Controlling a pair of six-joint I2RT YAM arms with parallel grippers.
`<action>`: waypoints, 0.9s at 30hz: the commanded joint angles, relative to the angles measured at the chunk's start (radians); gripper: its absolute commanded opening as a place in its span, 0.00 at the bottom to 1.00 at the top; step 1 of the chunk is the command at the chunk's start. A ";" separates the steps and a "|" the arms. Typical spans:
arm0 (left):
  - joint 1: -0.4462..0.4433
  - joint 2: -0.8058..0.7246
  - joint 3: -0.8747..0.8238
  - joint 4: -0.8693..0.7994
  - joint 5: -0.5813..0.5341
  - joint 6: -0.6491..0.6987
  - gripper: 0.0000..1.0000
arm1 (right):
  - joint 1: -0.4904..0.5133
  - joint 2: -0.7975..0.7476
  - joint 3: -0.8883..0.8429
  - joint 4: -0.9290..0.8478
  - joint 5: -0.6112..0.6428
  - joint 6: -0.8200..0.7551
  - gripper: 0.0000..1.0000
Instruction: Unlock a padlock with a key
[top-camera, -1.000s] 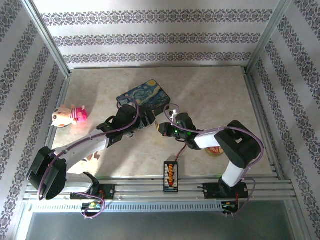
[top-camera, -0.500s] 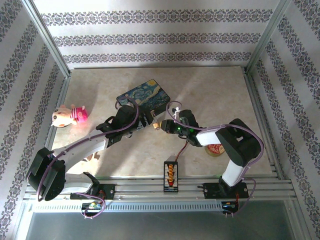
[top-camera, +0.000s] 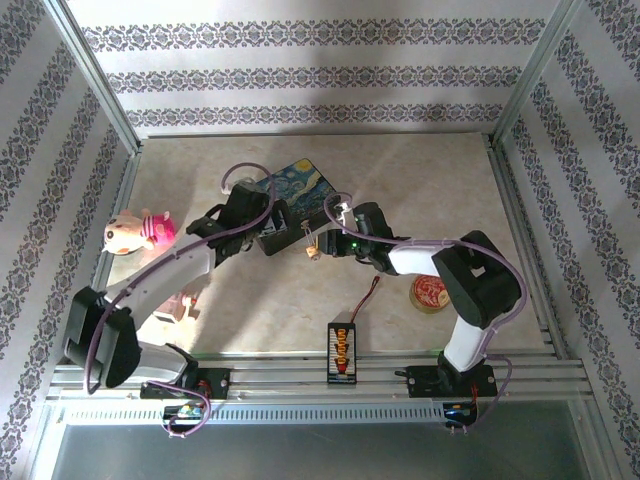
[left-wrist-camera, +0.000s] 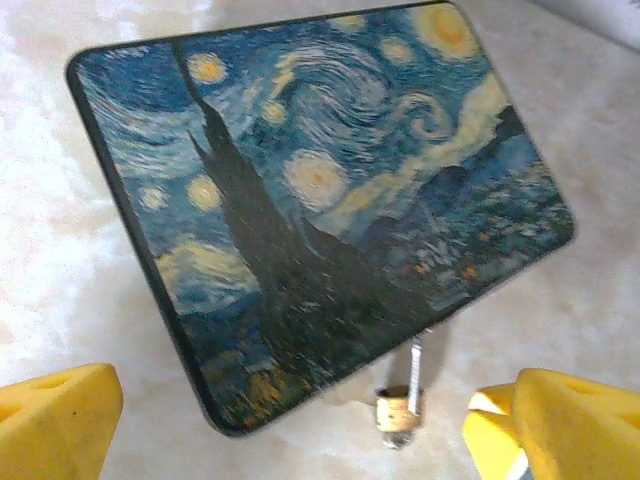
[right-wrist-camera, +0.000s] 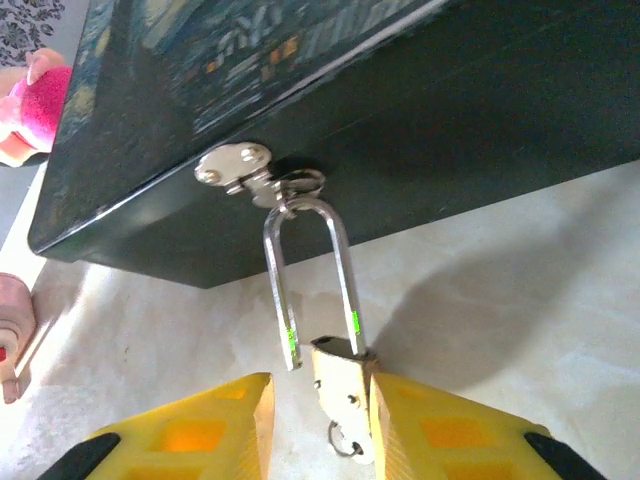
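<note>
The padlock (right-wrist-camera: 340, 385), a brass body on a thin silver shackle (right-wrist-camera: 343, 262), hangs from the silver clasp (right-wrist-camera: 235, 165) of the dark-blue painted box (top-camera: 300, 183). One shackle leg stands free of the body. The key (right-wrist-camera: 352, 443) and its small ring stick out under the body. My right gripper (right-wrist-camera: 320, 390) straddles the body, open: the right finger (right-wrist-camera: 430, 430) touches it, the left finger (right-wrist-camera: 200, 430) stands off. My left gripper (left-wrist-camera: 295, 420) hovers open over the box's (left-wrist-camera: 320, 190) near edge, with the padlock (left-wrist-camera: 398, 412) close to its right finger (left-wrist-camera: 560, 430).
A pink plush toy (top-camera: 140, 232) lies left of the box, a second small toy (top-camera: 180, 305) nearer the left arm. A round red-and-white tin (top-camera: 430, 293) sits under the right arm. A black block with orange markings on a red-black wire lies by the front rail.
My right gripper's jaws have widened around the padlock body and the arm has shifted slightly forward. My left arm has drawn back up-left over the box.
</note>
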 joint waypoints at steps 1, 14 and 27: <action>0.033 0.071 0.048 -0.104 -0.048 0.093 0.99 | -0.013 0.049 0.043 -0.025 -0.071 -0.026 0.30; 0.070 0.224 0.096 -0.131 -0.061 0.130 0.99 | -0.032 0.162 0.099 0.026 -0.173 0.011 0.30; 0.085 0.265 0.086 -0.137 -0.052 0.125 0.99 | -0.032 0.217 0.123 0.063 -0.203 0.037 0.28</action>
